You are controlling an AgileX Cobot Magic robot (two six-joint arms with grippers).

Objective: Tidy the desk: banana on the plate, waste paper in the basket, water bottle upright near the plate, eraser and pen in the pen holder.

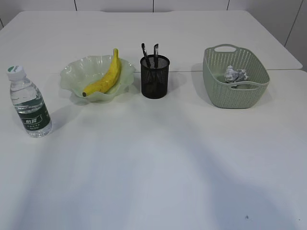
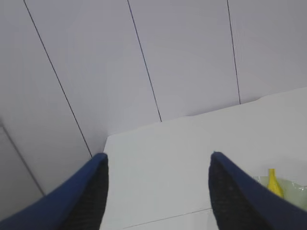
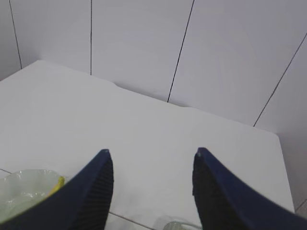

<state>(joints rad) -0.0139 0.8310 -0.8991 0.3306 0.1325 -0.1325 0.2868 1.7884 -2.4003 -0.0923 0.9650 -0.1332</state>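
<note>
A smooth white tabletop (image 1: pixel 153 163) carries four things in a loose row. At far left a clear plastic bottle (image 1: pixel 29 102) stands upright, ribbed at the shoulder, with a white cap and a dark green label, a little apart from the plate (image 1: pixel 76 72). The plate is a pale green, glassy dish with a scalloped, wavy rim; a curved yellow banana (image 1: pixel 106 76) lies in it, its stem pointing up and back, its brown tip toward the front left. Just right of the plate stands a black wire-mesh holder (image 1: pixel 154 76), a cylinder with two dark pens (image 1: pixel 149 51) sticking up above its rim; no eraser can be made out through the mesh. Farther right sits a sage-green plastic basket (image 1: pixel 218 91), oval, with perforated woven-look walls and handle slots; a crumpled ball of white paper (image 1: pixel 236 74) lies inside. Both wrist views face paneled walls: the left pincer (image 2: pixel 158 191) and right pincer (image 3: pixel 152 189) hang with blue, rubber-ribbed jaws spread, nothing between them.
</note>
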